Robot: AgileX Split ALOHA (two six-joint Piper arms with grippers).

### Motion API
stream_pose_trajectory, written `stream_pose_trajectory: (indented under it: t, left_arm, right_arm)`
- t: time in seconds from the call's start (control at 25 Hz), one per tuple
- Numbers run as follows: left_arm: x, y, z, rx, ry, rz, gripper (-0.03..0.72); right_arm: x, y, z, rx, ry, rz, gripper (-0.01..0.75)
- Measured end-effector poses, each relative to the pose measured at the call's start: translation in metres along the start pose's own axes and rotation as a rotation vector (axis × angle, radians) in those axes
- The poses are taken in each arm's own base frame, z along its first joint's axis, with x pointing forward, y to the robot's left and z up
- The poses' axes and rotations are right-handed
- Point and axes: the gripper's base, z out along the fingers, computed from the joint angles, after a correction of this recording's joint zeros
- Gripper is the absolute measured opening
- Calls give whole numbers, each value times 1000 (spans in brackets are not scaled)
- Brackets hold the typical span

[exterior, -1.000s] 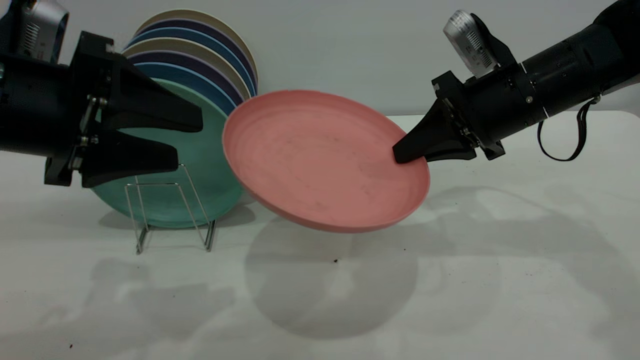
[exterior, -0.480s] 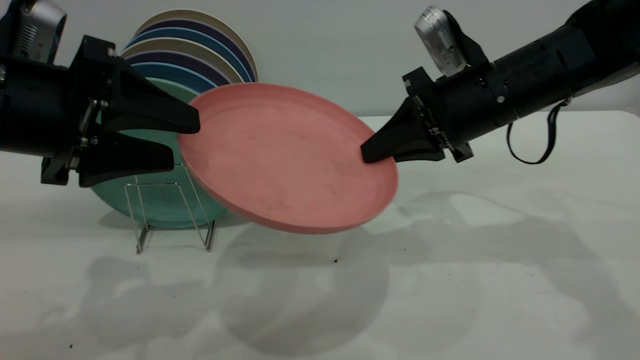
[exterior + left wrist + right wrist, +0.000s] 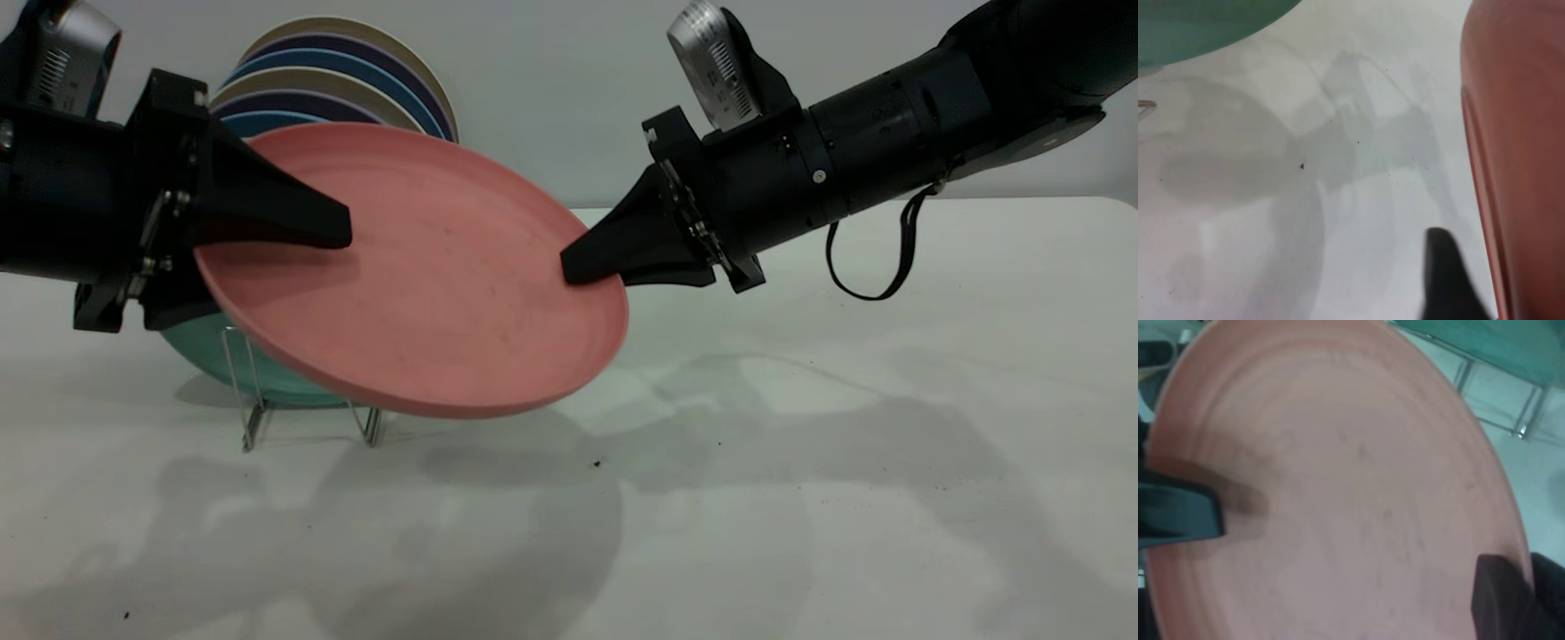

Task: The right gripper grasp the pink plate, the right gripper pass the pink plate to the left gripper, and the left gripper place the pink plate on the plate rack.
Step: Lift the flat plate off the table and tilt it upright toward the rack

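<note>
Over white table point(image 3: 889, 498), right end effector point(image 3: 578, 267) clamps pink plate point(image 3: 427, 293); left end effector point(image 3: 267, 267) straddles it, spread.

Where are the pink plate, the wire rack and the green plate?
pink plate point(image 3: 427, 293), exterior view, middle of its face.
plate rack point(image 3: 253, 418), exterior view, lower front wire.
teal-green plate point(image 3: 200, 342), exterior view, lower edge.

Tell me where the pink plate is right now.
In the exterior view the pink plate hangs tilted above the table, left of centre, in front of the plate rack, between the left tool and the right tool, which grips its right rim.
</note>
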Motion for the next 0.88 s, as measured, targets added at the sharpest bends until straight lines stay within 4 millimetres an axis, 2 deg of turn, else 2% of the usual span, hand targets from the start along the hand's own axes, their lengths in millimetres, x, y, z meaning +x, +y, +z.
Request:
stream_pose_trajectory:
  t: [0.12, 0.16, 0.32, 0.52, 0.68, 0.88]
  left_arm:
    - [0, 1, 0, -6, -3, -3, 200]
    - [-1, 2, 0, -21, -8, -5, 153]
    - [-1, 5, 0, -48, -11, 18, 145]
    - [-1, 5, 0, -49, -10, 71, 141]
    - [-1, 8, 0, -83, -3, 105, 140]
    - [-1, 11, -1, -119, -6, 115, 140]
  right_arm:
    - [-1, 2, 0, -22, -11, -13, 32]
    - [-1, 2, 0, -27, -9, -20, 40]
    - [0, 4, -1, -39, -4, -28, 84]
    - [1, 5, -4, -78, 18, 13, 210]
    - [-4, -4, -23, -95, -5, 29, 279]
    - [-9, -22, -50, -56, -47, 47, 290]
